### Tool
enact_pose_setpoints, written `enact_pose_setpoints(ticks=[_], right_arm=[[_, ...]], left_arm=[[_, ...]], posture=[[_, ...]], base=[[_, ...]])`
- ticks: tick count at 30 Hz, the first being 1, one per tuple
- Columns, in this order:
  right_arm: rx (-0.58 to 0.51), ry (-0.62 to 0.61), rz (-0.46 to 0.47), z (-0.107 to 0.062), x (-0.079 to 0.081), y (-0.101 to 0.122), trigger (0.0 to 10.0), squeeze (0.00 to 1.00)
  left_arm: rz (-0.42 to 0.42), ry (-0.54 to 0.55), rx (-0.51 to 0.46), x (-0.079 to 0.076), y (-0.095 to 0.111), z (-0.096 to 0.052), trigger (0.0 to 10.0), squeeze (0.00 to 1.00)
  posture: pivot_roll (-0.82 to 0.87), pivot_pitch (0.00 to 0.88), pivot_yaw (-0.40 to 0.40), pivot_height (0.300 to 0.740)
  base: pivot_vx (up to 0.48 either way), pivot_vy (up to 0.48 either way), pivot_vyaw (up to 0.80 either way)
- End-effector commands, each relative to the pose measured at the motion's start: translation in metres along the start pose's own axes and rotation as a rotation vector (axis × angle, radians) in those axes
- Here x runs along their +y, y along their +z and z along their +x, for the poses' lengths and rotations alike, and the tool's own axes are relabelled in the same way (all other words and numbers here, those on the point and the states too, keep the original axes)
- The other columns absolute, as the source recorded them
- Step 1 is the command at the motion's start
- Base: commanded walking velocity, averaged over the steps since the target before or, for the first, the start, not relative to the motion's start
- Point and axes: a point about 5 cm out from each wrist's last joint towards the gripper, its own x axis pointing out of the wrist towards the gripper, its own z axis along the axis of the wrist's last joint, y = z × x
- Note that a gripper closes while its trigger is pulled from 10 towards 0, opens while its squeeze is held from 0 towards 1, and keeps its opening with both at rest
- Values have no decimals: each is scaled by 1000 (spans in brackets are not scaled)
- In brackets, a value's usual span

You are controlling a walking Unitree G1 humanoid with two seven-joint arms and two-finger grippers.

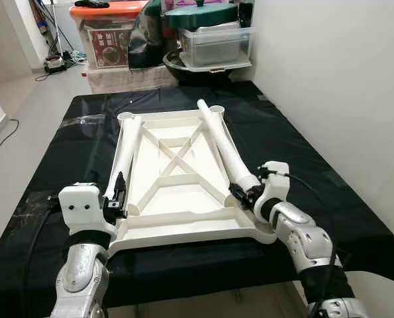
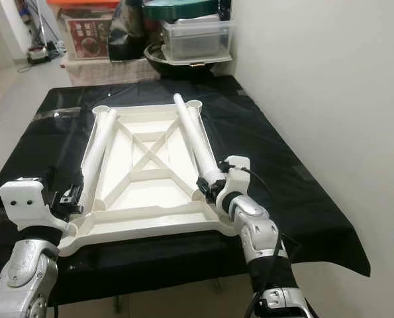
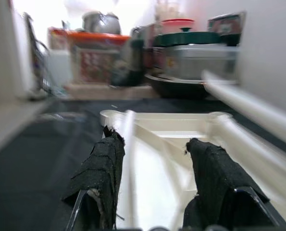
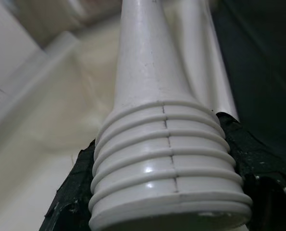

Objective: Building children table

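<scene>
Left eye view gives me the white plastic tabletop point(image 1: 177, 192) lying upside down on the black-covered desk point(image 1: 302, 146), its ribbed underside up and its long axis running away from me toward the far clutter. I count three white legs. The left leg point(image 1: 122, 156) lies along the tabletop's left rim, pointing away from me. Another leg lies along the tabletop's right rim. The right leg is held in the air above it, its ribbed threaded end nearest me and its far end by the far right corner socket, tilted slightly inward.

My right end effector point(image 1: 244, 193) sits at the tabletop's near right corner with its black fingers closed around the ribbed end of the right leg; the right wrist view shows the pads point(image 4: 73, 192) pressed on both sides of the ribs. My left end effector point(image 1: 117, 199) is at the tabletop's near left corner, fingers parted, straddling the left leg's near end without visibly squeezing it.

Beyond the tabletop's far edge stand an orange-lidded storage box point(image 1: 107, 33), a clear bin point(image 1: 216, 45) with a green lid point(image 1: 200, 13), and a dark bowl point(image 1: 183, 69) beneath it. A white wall point(image 1: 336, 79) runs along the tabletop's right side.
</scene>
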Motion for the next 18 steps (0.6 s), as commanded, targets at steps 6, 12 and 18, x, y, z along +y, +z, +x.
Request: enact_pose_setpoints(ticks=[6, 12, 18], right_arm=[[-240, 371, 70, -16, 19, 45, 0, 0], [-147, 684, 148, -33, 28, 24, 0, 0], [-109, 791, 190, -40, 35, 11, 0, 0]], left_arm=[[-427, -178, 58, -14, 3, 8, 10000, 0], [-841, -332, 67, -29, 7, 21, 10000, 0], [-1026, -433, 67, -39, 10, 21, 10000, 0]], posture=[[-4, 0, -28, 740], [-12, 0, -25, 740], [-12, 0, -24, 740]], base=[[0, 0, 0], [0, 0, 0], [0, 0, 0]])
